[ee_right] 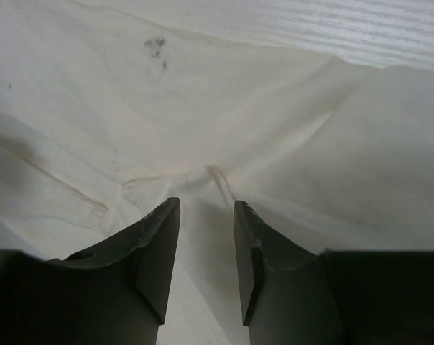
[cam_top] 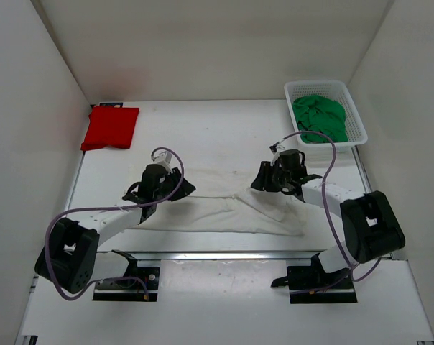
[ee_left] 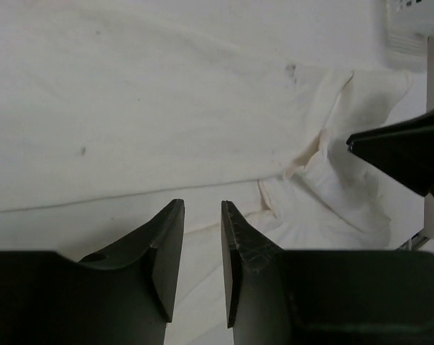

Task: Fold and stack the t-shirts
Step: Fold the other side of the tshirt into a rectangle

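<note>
White table point(cam_top: 202, 129), white walls. White t-shirt point(cam_top: 224, 208) rumpled in a long band, 6 o'clock. Red t-shirt point(cam_top: 111, 128) folded, 10 o'clock. Green t-shirt point(cam_top: 319, 118) bunched in mesh basket point(cam_top: 314, 85), 2 o'clock. Left gripper point(ee_left: 201, 205) and right gripper point(ee_right: 206, 203): fingers narrowly parted, empty, over white cloth.

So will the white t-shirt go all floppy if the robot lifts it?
Probably floppy: the white t-shirt lies in wrinkles and soft folds, so it would likely droop from wherever it's pinched. It looks thin, so probably light. Pushed, it would likely bunch up rather than slide.
</note>
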Action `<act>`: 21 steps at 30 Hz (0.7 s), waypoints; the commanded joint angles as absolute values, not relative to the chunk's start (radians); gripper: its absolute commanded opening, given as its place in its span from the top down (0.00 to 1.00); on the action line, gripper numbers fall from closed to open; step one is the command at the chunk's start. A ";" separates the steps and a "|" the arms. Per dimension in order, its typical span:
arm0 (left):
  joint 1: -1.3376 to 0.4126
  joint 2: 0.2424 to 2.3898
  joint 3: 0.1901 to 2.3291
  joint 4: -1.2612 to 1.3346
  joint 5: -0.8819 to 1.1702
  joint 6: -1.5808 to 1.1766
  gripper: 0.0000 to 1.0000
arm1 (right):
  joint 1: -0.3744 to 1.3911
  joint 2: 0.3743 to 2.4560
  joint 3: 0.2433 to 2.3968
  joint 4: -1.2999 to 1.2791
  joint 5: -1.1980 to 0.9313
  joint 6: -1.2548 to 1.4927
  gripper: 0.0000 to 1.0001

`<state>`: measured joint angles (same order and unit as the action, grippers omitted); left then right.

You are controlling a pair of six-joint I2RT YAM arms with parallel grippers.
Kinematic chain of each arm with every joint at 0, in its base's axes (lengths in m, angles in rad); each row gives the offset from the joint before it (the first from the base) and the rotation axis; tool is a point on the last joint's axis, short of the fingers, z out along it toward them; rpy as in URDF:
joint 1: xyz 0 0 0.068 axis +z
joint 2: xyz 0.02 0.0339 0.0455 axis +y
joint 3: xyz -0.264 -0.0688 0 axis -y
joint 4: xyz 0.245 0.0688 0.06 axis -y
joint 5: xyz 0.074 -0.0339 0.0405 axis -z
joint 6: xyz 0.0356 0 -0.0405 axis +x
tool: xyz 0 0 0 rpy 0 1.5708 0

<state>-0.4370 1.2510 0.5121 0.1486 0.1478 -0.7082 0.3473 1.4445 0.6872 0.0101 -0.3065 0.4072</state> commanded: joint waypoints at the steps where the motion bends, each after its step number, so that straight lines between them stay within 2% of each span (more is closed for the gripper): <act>1: -0.443 1.258 0.482 0.224 0.204 -0.712 0.62 | 0.325 1.488 0.732 0.169 -0.409 0.390 0.65; 9: -0.456 1.296 0.456 0.281 0.232 -0.736 0.64 | 0.342 1.594 0.723 0.239 -0.426 0.394 0.61; 16: -0.454 1.299 0.449 0.290 0.219 -0.744 0.65 | 0.330 1.638 0.746 0.258 -0.509 0.379 0.61; 21: -0.440 1.302 0.436 0.301 0.230 -0.744 0.65 | 0.344 1.599 0.704 0.270 -0.639 0.426 0.76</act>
